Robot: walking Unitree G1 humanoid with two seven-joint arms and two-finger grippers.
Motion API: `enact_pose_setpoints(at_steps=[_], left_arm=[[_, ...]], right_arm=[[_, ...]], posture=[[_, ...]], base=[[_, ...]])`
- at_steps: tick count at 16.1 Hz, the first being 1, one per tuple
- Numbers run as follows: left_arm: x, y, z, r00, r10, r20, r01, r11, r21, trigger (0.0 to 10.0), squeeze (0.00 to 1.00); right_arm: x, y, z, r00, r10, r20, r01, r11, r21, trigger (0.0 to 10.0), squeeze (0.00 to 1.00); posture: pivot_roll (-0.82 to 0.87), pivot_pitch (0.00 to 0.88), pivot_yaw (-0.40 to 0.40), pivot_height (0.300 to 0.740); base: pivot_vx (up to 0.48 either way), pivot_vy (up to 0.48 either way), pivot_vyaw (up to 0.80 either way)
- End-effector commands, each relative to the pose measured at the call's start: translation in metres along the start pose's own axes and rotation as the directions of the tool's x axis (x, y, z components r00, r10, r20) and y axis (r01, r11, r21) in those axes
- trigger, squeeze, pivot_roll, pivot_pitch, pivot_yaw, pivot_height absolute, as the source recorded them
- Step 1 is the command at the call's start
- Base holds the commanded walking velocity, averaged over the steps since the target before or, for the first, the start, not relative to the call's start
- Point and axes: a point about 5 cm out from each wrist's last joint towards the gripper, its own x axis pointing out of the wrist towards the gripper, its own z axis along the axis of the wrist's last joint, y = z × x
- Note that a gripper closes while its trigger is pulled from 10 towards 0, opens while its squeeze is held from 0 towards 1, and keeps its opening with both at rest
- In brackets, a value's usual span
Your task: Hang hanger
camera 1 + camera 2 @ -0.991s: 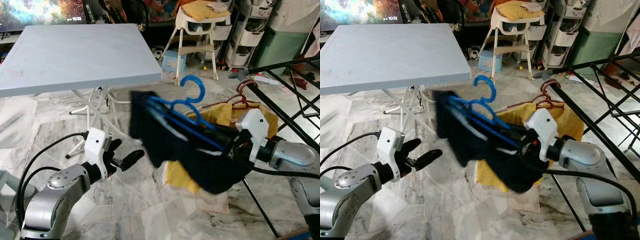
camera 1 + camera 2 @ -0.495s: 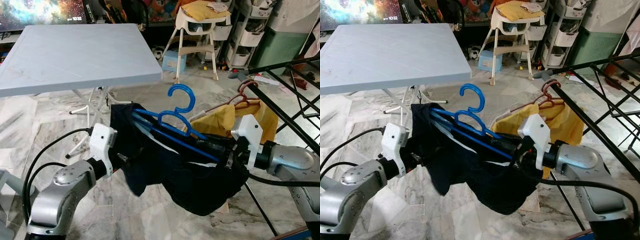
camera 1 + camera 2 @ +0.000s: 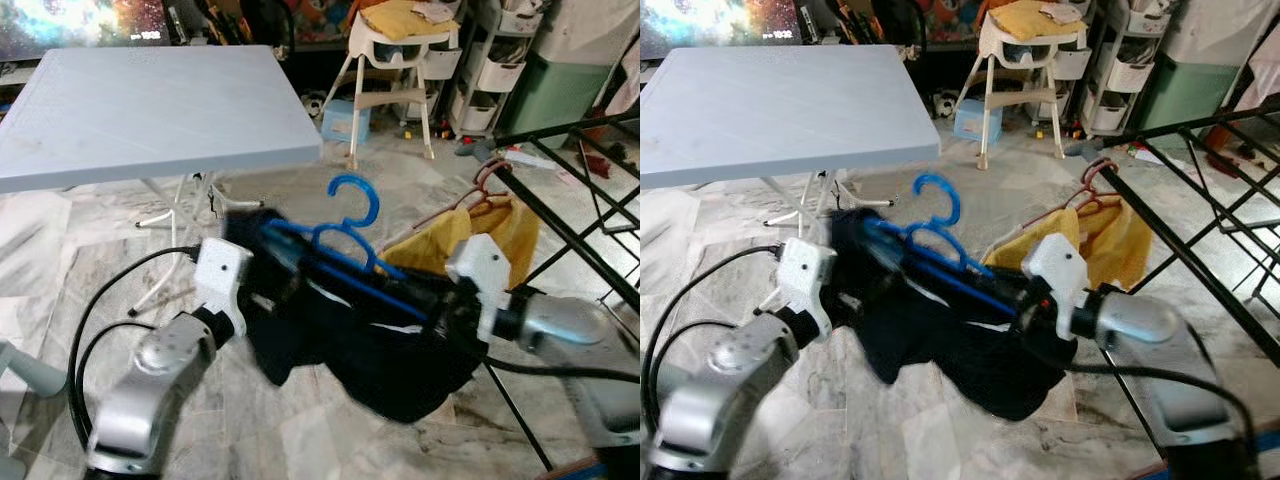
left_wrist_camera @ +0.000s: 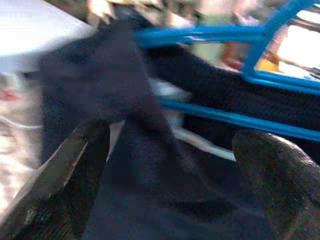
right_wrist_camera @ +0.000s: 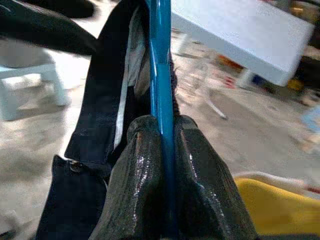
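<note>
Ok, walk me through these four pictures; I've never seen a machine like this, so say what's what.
This is a walking humanoid robot with two silver arms, each ending in two long black fingers. The two wide pictures come from cameras in its head, looking down at its own arms. The two close pictures come from cameras on its wrists.

The right gripper is shut on a blue hanger that carries a dark garment. The left gripper is open, its fingers on either side of that garment.

Around it: a pale folding table, a black drying rack on the right with a yellow garment hanging on it, and a child's high chair behind.
</note>
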Motion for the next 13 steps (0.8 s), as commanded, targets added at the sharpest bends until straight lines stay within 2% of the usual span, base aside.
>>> enact_pose_setpoints(at_steps=[1, 2, 3, 7, 9, 11, 13], left_arm=[[-0.003, 0.006, -0.002, 0.998, 0.056, 0.003, -0.056, 0.998, 0.016, 10.0, 1.0], [-0.007, 0.005, -0.004, 0.988, 0.146, 0.044, -0.145, 0.989, -0.028, 10.0, 1.0], [-0.007, 0.005, -0.004, 0.986, 0.158, 0.047, -0.156, 0.987, -0.041, 10.0, 1.0], [-0.005, 0.0, -0.006, 0.99, 0.134, 0.039, -0.132, 0.99, -0.046, 10.0, 1.0], [0.006, -0.002, 0.003, 0.988, 0.13, 0.086, -0.127, 0.991, -0.046, 10.0, 1.0], [0.021, -0.01, 0.014, 0.988, 0.099, 0.118, -0.088, 0.992, -0.09, 10.0, 0.0], [0.026, -0.014, 0.017, 0.988, 0.085, 0.129, -0.073, 0.993, -0.093, 10.0, 0.0]], right_arm=[[-0.001, -0.007, 0.009, 0.999, -0.044, 0.032, 0.045, 0.998, -0.045, 10.0, 0.0], [0.004, -0.004, 0.008, 0.996, -0.066, 0.055, 0.067, 0.997, -0.032, 10.0, 0.0], [0.004, -0.003, 0.008, 0.996, -0.064, 0.056, 0.066, 0.997, -0.027, 10.0, 0.0], [0.006, -0.006, 0.013, 0.993, -0.083, 0.084, 0.085, 0.996, -0.027, 10.0, 0.0], [0.005, 0.002, 0.019, 0.995, -0.009, 0.1, 0.013, 0.999, -0.032, 10.0, 0.0], [0.005, 0.009, 0.02, 0.994, 0.036, 0.099, -0.034, 0.999, -0.031, 10.0, 0.0], [0.005, 0.013, 0.02, 0.993, 0.061, 0.102, -0.058, 0.998, -0.027, 10.0, 0.0]], posture=[[-0.03, 0.075, -0.059, 0.74], [-0.03, 0.078, -0.061, 0.74], [-0.03, 0.079, -0.062, 0.74], [-0.03, 0.082, -0.063, 0.74], [-0.03, 0.082, -0.063, 0.74], [-0.04, 0.081, -0.064, 0.74], [-0.04, 0.082, -0.063, 0.74]], base=[[0.0, 0.0, 0.0], [0.0, 0.0, 0.0], [0.0, 0.0, 0.0], [0.0, 0.0, 0.0], [0.0, 0.0, 0.0], [0.0, 0.0, 0.0], [0.0, 0.0, 0.0]])
